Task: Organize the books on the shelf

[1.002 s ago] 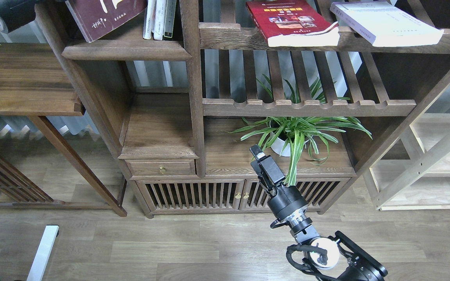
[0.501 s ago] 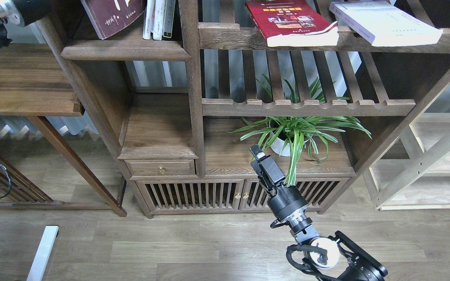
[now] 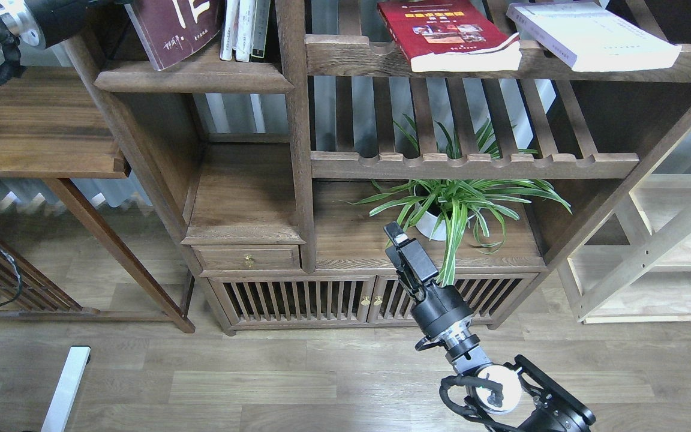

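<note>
Maroon book has tipped more upright on the shelf, nearing the spines; left pincer off-frame, right pincer idle, opening indiscernible.

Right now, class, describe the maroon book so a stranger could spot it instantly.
Find the dark wooden bookcase's narrow upper-left shelf, a solid board with a rounded front edge. The maroon book leans tilted there, left of three thin upright books. Only it has big white Chinese characters on its cover.
</note>
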You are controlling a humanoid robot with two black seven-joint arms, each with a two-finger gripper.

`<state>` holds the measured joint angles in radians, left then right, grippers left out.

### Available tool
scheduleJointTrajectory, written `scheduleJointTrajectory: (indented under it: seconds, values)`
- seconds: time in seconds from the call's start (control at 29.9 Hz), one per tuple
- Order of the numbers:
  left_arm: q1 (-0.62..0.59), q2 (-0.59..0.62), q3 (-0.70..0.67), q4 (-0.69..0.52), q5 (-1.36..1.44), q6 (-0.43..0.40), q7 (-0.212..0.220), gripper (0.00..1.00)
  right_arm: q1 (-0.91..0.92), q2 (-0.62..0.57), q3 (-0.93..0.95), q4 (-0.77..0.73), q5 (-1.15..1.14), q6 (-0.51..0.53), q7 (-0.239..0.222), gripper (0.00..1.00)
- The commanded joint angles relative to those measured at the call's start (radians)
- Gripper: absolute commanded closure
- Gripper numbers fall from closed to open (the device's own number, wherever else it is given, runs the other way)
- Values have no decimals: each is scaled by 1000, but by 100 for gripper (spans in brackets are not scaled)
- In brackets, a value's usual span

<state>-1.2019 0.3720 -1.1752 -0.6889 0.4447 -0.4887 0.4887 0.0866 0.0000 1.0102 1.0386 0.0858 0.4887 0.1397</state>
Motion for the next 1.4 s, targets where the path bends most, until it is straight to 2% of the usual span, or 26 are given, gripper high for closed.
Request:
scheduleJointTrajectory:
  seconds: [0.0,0.27,0.77,1.37]
  values:
    - [-21,-5,22,32,-1,0,0,94,1,0,1,0,3,0,0,1]
    - [-94,-44,51,126,-1,0,0,94,-1,0,13,0,8,0,0,1]
    - [-133,-84,72,192,-4,2,0,94,-2,0,13,0,14,0,0,1]
    - [-133,-85,100,203,-8,4,0,88,-5,0,13,3,14,0,0,1]
